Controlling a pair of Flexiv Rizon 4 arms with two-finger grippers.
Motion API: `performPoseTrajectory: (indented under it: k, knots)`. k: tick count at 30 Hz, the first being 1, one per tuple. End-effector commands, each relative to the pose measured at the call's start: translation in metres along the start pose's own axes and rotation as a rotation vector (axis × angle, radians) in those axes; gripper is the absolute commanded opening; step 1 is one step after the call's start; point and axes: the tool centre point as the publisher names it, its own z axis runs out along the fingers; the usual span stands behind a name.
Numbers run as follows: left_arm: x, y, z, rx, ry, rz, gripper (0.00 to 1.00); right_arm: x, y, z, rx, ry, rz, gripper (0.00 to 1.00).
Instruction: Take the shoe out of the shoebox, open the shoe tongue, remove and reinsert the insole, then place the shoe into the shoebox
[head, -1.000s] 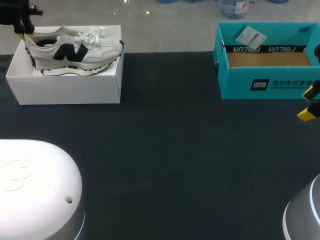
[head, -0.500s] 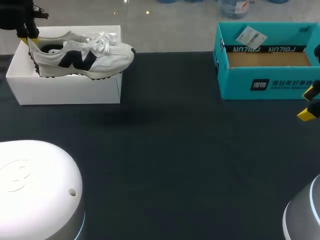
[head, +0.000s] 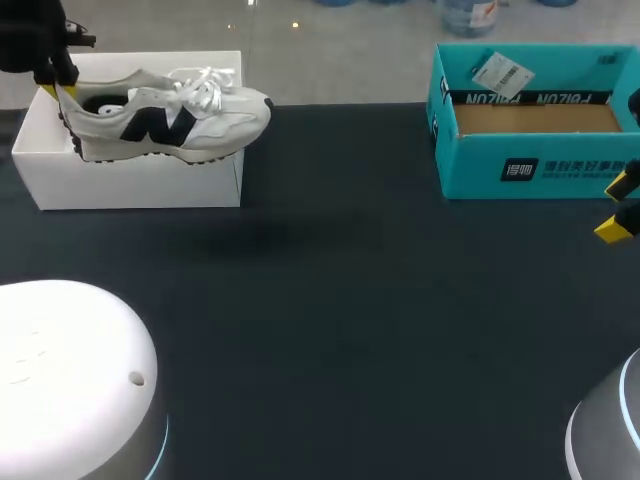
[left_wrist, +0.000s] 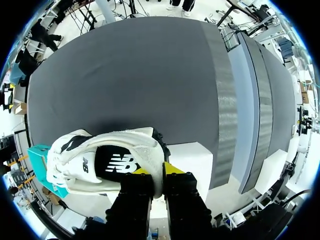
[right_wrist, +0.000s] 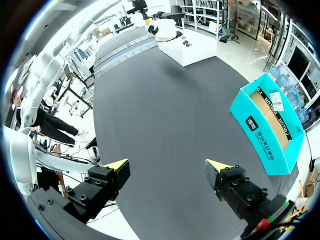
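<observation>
Bright, even overhead light across whole scene. Dark table (head: 330, 330) matte, no glare, soaked light up. Soft, diffuse shadow on table below shoe (head: 170, 115), upper left of centre in head view. Same dark smudge lay on table ahead of shoe in left wrist view. White box (head: 130, 180) near washed out, faces short on detail. Left arm's base (head: 70, 370), lower left, glared white, cyan glow at its lower rim. Table edges bowed in both wrist views.

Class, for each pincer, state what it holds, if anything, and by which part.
The left pincer holds the white shoe by the rim of its heel, one finger inside, one outside. The right pincer is open and holds nothing.
</observation>
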Motion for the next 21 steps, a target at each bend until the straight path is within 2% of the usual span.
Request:
performPoseTrajectory:
  k: [1,6,13,18,21]
  knots:
    - [-0.030,-0.046,0.001,-0.026,0.020,0.003,0.00,-0.001,0.000,0.001,0.003,0.001,0.001,1.00]
    - [-0.075,-0.113,0.008,-0.017,0.000,0.024,0.00,-0.001,0.000,0.001,0.003,0.001,0.001,1.00]
    - [-0.136,-0.199,0.004,-0.001,-0.064,0.102,0.00,-0.001,0.000,0.001,0.003,0.001,0.001,1.00]
    - [-0.176,-0.246,0.009,0.054,-0.092,0.157,0.00,-0.001,0.000,0.001,0.003,0.001,0.001,1.00]
    - [-0.194,-0.267,0.014,0.046,-0.082,0.184,0.00,-0.001,0.000,0.001,0.003,0.001,0.001,1.00]
